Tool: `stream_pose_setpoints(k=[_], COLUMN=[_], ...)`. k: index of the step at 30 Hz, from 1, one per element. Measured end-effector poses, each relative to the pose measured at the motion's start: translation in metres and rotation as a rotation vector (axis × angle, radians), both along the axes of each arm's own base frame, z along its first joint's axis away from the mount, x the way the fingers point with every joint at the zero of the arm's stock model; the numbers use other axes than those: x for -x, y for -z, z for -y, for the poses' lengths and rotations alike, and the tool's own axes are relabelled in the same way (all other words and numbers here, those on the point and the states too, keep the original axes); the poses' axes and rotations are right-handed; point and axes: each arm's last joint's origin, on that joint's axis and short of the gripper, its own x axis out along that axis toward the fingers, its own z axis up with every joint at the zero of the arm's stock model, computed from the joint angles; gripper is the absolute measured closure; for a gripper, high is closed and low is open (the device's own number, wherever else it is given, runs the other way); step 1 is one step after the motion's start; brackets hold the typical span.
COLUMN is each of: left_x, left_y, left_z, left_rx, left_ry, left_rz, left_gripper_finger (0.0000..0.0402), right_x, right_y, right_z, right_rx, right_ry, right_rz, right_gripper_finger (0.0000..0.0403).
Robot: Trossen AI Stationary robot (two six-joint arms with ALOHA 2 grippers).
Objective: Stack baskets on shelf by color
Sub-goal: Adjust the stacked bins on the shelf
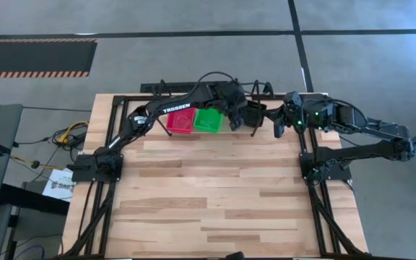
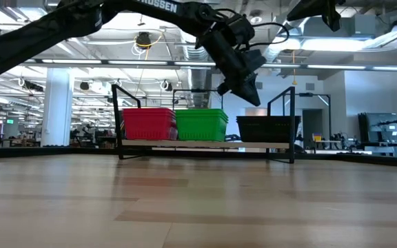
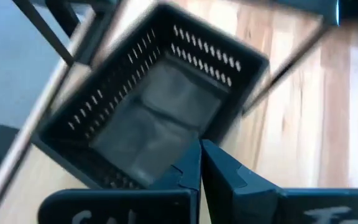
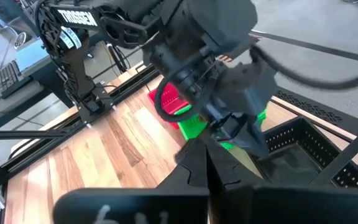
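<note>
Spanning plank table (image 2: 198,207), shelf (image 2: 205,144) fronts warehouse.

A large open industrial lab: exposed ceiling ducts (image 2: 185,65) and strip lights, white columns (image 2: 57,103), distant workstations with monitors (image 2: 378,127), grey concrete floor (image 1: 193,18) with hazard-striped tape (image 1: 35,72) beside the wooden desk (image 1: 215,195).

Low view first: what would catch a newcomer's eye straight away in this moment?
The shelf at the table's far edge carries three basket stacks in a row: red baskets, green baskets and black baskets. The left gripper hangs shut just above the black baskets, holding nothing. The right gripper, also shut, waits beside it at the shelf's black end.
</note>
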Motion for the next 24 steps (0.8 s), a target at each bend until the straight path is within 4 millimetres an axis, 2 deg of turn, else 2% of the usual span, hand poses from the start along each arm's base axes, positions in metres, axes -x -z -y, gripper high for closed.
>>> stream_pose_setpoints(k=[6,10,19,24], left_x=[-0.01,-0.011,-0.003,0.004], left_y=[0.011,0.02,0.034,0.031], left_z=[-0.002,-0.004,-0.005,-0.006], left_rx=[0.004,0.025,0.043,-0.03], left_ry=[-0.019,-0.029,-0.041,-0.062], left_rz=[0.051,0.022,-0.111,-0.199], left_gripper_finger=[0.0402,0.0401,0.0401,0.0401], right_x=[0.0,0.0,0.0,0.0], right_y=[0.0,0.0,0.0,0.0], right_z=[0.0,0.0,0.0,0.0], right_rx=[0.0,0.0,0.0,0.001], right_ry=[0.0,0.0,0.001,0.001], right_rz=[0.0,0.0,0.0,0.0], right_gripper_finger=[0.0401,0.0401,0.0401,0.0401])
